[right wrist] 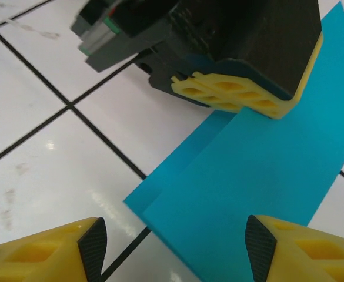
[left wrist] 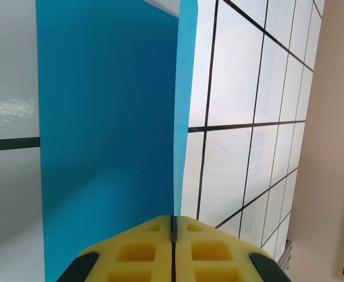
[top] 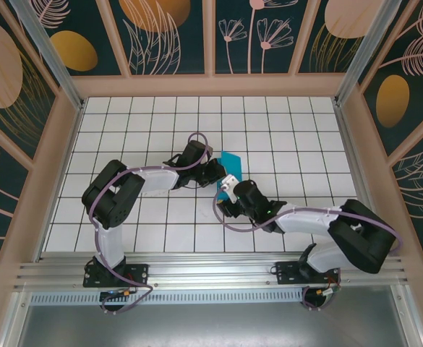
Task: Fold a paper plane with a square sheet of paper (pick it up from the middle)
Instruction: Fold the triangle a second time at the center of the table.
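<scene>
Left arm (top: pixel 117 195) stretched low over white tiled counter (top: pixel 283 130), left claw (left wrist: pixel 173 235) pinched closed on folded teal-blue square paper sheet (right wrist: pixel 260 170) mid-counter, right arm (top: pixel 319 220) bent inward, right claw (right wrist: pixel 174 247) spread wide above sheet, empty

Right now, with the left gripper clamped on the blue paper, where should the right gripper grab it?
Take the free near edge of the folded sheet of paper, sliding the right gripper straight forward; its open jaws straddle that edge. The left gripper pins one side near its middle, so the layers should hold together.
</scene>
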Controlling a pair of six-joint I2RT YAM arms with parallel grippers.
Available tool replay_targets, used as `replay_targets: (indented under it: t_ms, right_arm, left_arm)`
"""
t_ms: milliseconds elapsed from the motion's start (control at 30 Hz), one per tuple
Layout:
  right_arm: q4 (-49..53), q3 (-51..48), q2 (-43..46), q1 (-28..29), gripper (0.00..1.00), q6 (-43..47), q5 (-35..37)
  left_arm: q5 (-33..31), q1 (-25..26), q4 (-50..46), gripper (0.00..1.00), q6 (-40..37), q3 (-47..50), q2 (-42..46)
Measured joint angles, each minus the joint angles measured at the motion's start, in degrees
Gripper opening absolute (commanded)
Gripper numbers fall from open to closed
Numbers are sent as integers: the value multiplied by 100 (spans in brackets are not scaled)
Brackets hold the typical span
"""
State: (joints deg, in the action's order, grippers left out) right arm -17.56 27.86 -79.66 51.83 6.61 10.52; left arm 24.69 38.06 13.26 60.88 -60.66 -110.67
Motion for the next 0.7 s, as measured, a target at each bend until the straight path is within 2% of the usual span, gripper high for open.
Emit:
replay_targets:
  t_ms: [200,400,500,633,700]
  right_arm:
    - [-297,146,-365,87,53,286,450]
    - [-358,201,-492,144,33,393,710]
    - [-367,201,-490,157,19,372,776]
    - [-337,219,-490,162,4,304,833]
    - [-254,280,-490,164,0,197,855]
  left_arm:
    - [0,0,-9,10,0,-2,0]
    - [0,-2,-26,11,0,-2,0]
    - [-2,-2,-35,12,-2,-2,0]
    - [-11,0,-111,20,-57,-13,0]
    - [-68,0,-168,26,-114,-20,4]
